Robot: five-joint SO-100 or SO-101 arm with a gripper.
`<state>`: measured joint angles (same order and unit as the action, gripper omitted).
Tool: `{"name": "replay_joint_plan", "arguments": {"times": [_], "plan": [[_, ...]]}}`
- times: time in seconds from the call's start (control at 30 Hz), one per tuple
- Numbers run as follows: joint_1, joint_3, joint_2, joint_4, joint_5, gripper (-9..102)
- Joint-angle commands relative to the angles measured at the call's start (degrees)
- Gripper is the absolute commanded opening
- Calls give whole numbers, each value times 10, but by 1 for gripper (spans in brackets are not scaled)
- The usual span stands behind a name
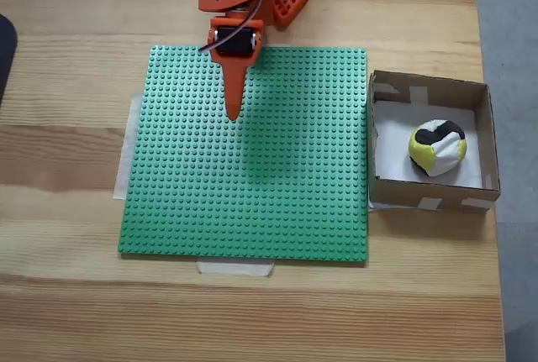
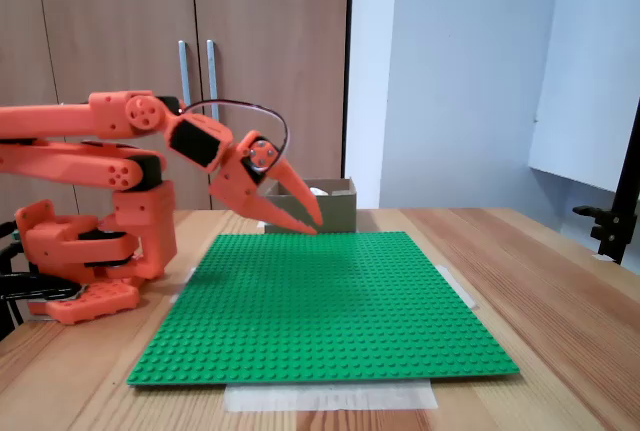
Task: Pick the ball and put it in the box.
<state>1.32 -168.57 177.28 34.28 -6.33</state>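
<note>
The ball (image 1: 437,146), patched yellow, white and black, lies inside the box (image 1: 430,88), a shallow brown cardboard square with a white floor, standing at the right of the green plate in a fixed view. In another fixed view the box (image 2: 338,207) sits behind the plate with a pale bit of the ball (image 2: 319,191) showing over its wall. My orange gripper (image 1: 234,113) hovers over the plate's upper left part, far from the box. Its jaws (image 2: 312,224) are shut and hold nothing.
A large green studded baseplate (image 1: 252,194) is taped to the wooden table (image 1: 67,295). The arm's orange base (image 2: 90,251) stands at the plate's far edge. Wooden cupboard doors (image 2: 200,71) rise behind the table.
</note>
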Motion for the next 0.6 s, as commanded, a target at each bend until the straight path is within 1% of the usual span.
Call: {"name": "replay_joint_plan", "arguments": {"times": [0.0, 0.23, 0.57], "plan": [[-3, -21, 48, 8, -8, 6], [-4, -62, 74, 51, -18, 4], [-2, -101, 74, 74, -11, 4]]}}
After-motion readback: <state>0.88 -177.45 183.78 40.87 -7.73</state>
